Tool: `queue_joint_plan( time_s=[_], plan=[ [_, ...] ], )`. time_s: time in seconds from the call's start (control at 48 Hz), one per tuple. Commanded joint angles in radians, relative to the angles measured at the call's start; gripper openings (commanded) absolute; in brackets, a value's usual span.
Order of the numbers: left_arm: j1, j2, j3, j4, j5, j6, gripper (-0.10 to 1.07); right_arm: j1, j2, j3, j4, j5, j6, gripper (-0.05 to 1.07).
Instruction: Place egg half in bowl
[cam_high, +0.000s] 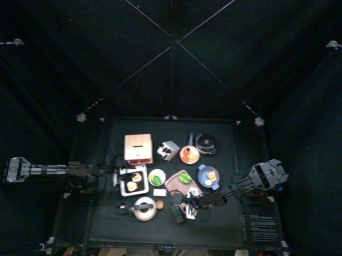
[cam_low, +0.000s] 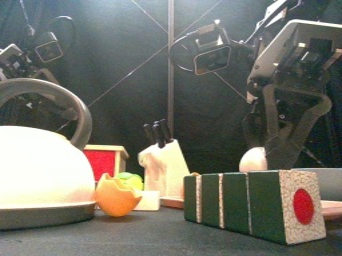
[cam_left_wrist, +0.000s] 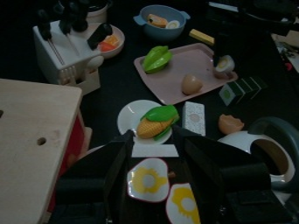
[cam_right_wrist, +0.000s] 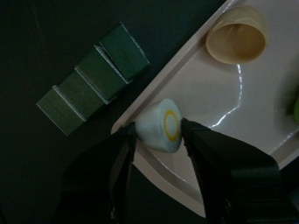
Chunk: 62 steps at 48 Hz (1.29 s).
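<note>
The egg half (cam_right_wrist: 162, 125), white with a yellow yolk ring, is held just above the rim of the pink tray (cam_right_wrist: 222, 96). My right gripper (cam_right_wrist: 162, 138) is closed on it, one jaw on each side. The front view shows the egg half (cam_low: 253, 159) low beside the right gripper's fingers (cam_low: 277, 140). A blue bowl (cam_left_wrist: 162, 17) with some food in it stands just beyond the tray (cam_left_wrist: 193, 66). My left gripper (cam_left_wrist: 158, 171) hangs open over two fried egg pieces (cam_left_wrist: 146, 181), holding nothing.
A tan egg (cam_right_wrist: 237, 37) and a green pepper (cam_left_wrist: 156, 58) lie on the tray. Green blocks (cam_right_wrist: 93, 83) sit just off its rim. A white kettle (cam_low: 40, 170), a knife block (cam_low: 163, 165), a wooden box (cam_left_wrist: 35, 131) and a plate of greens (cam_left_wrist: 155, 121) crowd the table.
</note>
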<state>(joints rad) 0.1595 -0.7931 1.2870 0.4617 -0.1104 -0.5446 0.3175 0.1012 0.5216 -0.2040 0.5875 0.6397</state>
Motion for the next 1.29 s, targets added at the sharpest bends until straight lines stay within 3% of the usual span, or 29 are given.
queue_joint_plan(
  time_s=[0.0,0.188,0.396,0.625,0.875,1.146,1.271],
  plan=[
    [0.000,0.002,-0.011,0.000,-0.003,0.000,0.80,-0.003,-0.052,-0.005,-0.003,0.005,0.000,0.71],
    [0.000,0.002,-0.011,0.000,-0.003,0.002,0.80,-0.043,-0.161,0.058,-0.006,0.023,0.000,0.71],
    [0.000,0.002,-0.011,0.000,-0.003,0.002,0.80,-0.173,-0.334,0.149,-0.006,0.049,0.000,0.71],
    [0.002,0.002,-0.008,0.000,-0.002,0.000,0.80,-0.287,-0.457,0.264,0.003,0.051,0.003,0.72],
    [0.002,0.002,-0.003,0.000,-0.003,0.000,0.80,-0.336,-0.483,0.324,0.041,0.057,0.002,0.74],
    [0.002,0.002,-0.002,0.000,-0.003,0.002,0.80,-0.380,-0.482,0.339,0.048,0.092,0.002,0.90],
    [0.000,0.000,-0.002,0.000,-0.003,0.000,0.80,-0.380,-0.482,0.345,0.049,0.094,0.002,0.92]
  ],
)
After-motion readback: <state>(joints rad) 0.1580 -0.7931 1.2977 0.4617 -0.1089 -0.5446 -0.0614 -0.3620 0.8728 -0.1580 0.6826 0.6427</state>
